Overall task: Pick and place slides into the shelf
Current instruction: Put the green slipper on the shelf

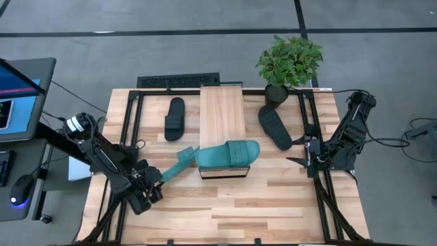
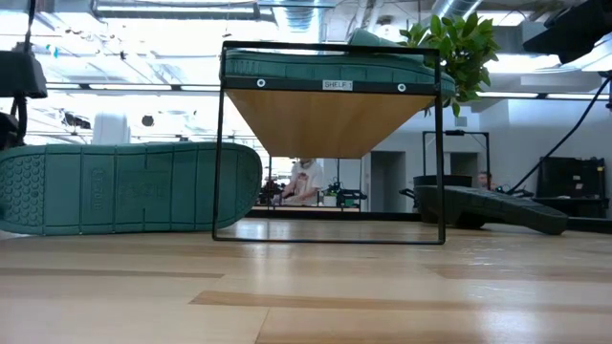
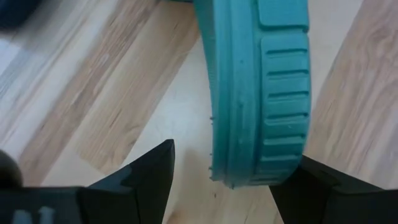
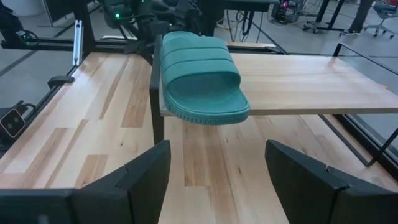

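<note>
From above, we see one teal slide lying across the shelf at its near end, a second teal slide on edge beside our left gripper; two black slides flank the shelf. Level view: its sole faces us. Left wrist: fingers spread astride the slide's edge, likely for a pinch. Right wrist: the right gripper's fingers spread, waiting.

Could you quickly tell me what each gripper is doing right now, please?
Left gripper: open, fingers either side of a teal slide standing on edge, not clamped.
Right gripper: open, empty, waiting at the table's right side.
</note>
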